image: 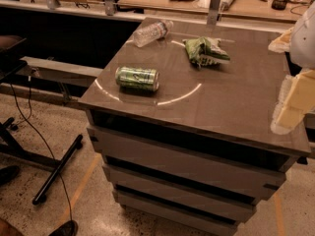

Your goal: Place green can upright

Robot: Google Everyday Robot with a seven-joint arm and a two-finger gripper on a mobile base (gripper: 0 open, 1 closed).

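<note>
The green can (137,78) lies on its side on the brown top of the cabinet (226,97), near the left front part, its silver end facing right. My gripper (291,100) shows as pale cream parts at the right edge of the camera view, above the cabinet's right side and far to the right of the can. It holds nothing that I can see.
A clear plastic bottle (152,32) lies at the cabinet's back left. A crumpled green-and-white snack bag (205,50) lies behind the can, to its right. Desks with clutter stand beyond (246,4). A chair base (54,173) and cable are on the floor at left.
</note>
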